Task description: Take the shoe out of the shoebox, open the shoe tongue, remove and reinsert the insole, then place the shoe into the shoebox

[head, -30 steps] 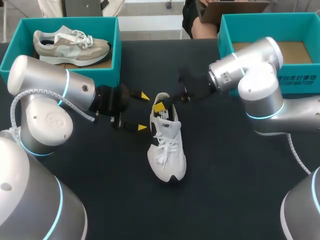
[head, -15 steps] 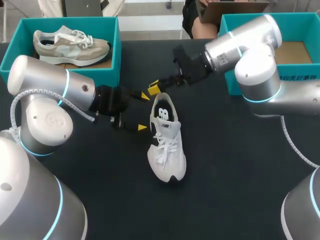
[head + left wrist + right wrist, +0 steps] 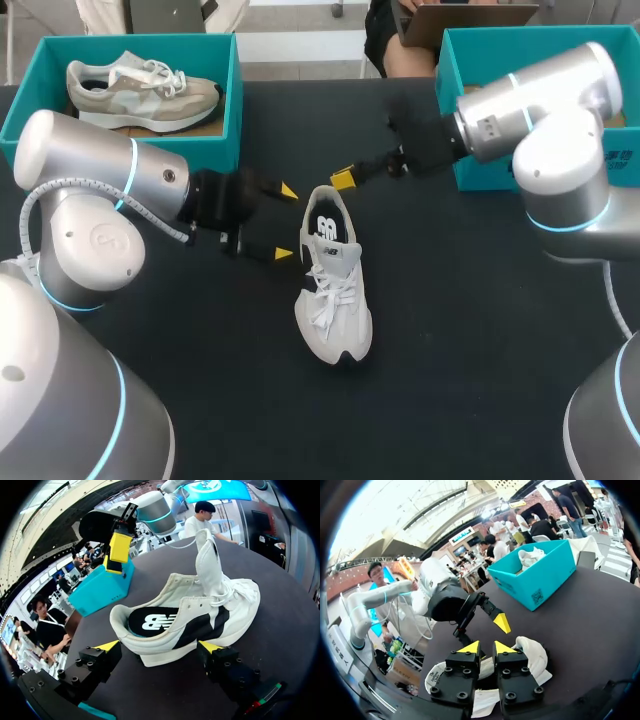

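A white shoe [image 3: 332,285] with black side panels lies on the dark table, toe toward the front edge. Its black insole [image 3: 326,228] shows in the heel opening. In the left wrist view the shoe [image 3: 200,610] has its tongue [image 3: 207,555] standing upright. My left gripper [image 3: 285,222] is open at the heel's left side, and the heel lies just beyond its spread fingertips [image 3: 107,645]. My right gripper [image 3: 343,178] hangs just behind and above the heel, fingers together with nothing in them. The right wrist view shows that gripper [image 3: 487,647] over the shoe [image 3: 532,655].
A teal shoebox [image 3: 235,70] at the back left holds a beige shoe [image 3: 140,90]. A second teal shoebox [image 3: 447,55] stands at the back right, partly hidden behind my right arm. Bare dark tabletop [image 3: 460,350] lies in front of and to the right of the shoe.
My right gripper drew up out of the shoe's heel opening, moved back and to the right, and its fingers closed. The left arm and the shoe stayed put.
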You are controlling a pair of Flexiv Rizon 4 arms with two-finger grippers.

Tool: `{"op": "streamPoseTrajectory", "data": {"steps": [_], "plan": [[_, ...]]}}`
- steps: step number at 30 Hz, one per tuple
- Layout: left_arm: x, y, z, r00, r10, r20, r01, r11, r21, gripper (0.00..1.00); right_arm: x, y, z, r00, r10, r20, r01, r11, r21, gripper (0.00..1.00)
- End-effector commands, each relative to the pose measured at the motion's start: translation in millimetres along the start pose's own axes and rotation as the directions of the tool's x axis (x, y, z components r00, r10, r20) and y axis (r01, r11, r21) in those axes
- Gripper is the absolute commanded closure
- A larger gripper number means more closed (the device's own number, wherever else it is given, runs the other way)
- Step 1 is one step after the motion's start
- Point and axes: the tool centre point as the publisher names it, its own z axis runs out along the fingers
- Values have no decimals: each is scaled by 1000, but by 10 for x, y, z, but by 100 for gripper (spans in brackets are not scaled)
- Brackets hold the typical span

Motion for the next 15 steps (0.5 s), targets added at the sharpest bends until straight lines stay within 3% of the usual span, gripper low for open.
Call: {"op": "streamPoseTrajectory", "data": {"steps": [1,4,6,10,15], "plan": [[20,-3,-283,1000,12,-9,-13,1000,-14,0,124,-80,-113,995,31,93,-29,999,-21,100],[-19,10,-445,1000,13,-1,-13,1000,-14,0,144,-65,-112,982,71,174,-69,997,-21,100],[-63,24,-551,1000,14,-16,-14,1000,-9,0,165,-49,-93,954,138,267,-160,985,65,100],[-146,20,-758,998,14,-67,-11,999,41,0,165,-49,-93,954,138,267,-160,985,65,100],[-240,-11,-999,990,40,-132,-35,999,40,0,165,-49,-93,954,138,267,-160,985,65,100]]}}
